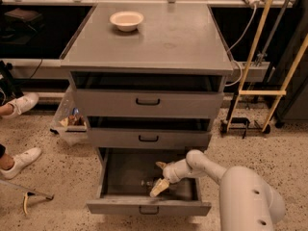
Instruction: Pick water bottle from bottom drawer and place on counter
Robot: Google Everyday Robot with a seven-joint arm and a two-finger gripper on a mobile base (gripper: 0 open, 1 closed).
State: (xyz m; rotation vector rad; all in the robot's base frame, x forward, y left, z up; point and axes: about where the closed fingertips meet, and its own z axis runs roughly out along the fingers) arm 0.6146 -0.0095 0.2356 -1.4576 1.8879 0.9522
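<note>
The bottom drawer [120,207] is pulled out, and my gripper [159,177] is down inside it near the right of the middle. Its fingers are spread open, one beige fingertip [158,188] low near the drawer's front and the other further back. A small clear thing, probably the water bottle [146,182], lies on the dark drawer floor just left of the lower fingertip; I cannot tell whether they touch. The counter [168,37] is the grey top of the cabinet.
A cream bowl [126,20] sits at the counter's back left. The two upper drawers [148,102] stand slightly open. A clear bin [70,121] is on the floor at left, beside a person's white shoes [20,160]. A yellow-framed stand [260,93] is at right.
</note>
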